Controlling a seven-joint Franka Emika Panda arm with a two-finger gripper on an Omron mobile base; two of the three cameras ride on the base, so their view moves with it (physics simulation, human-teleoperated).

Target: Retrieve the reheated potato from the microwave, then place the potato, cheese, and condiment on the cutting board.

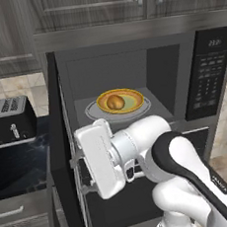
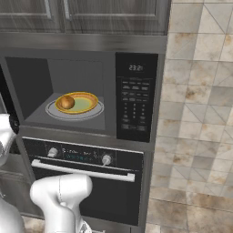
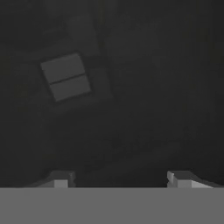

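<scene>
The microwave (image 2: 91, 86) stands open, its door (image 1: 59, 141) swung out to the side, so the way in is clear. The potato (image 1: 115, 102) sits inside on a yellow plate (image 1: 133, 96) on the glass turntable (image 2: 98, 111), not yet lifted. The gripper (image 3: 118, 179) is down below that, in front of the oven (image 2: 86, 182) and beside the open door; its fingertips (image 3: 61, 178) stand apart with nothing between them, pointing at a dark surface with a small pale panel (image 3: 65, 76) ahead and up to one side. The potato is well above and beyond the fingers, with no contact. As I judge it, only the opening of the microwave is done. Still left: reach up into the cavity, close on the potato, carry it out and set it on the cutting board, then do the same for the cheese and the condiment. These pictures give no clue to where those three are, so the base will likely have to drive or turn.
</scene>
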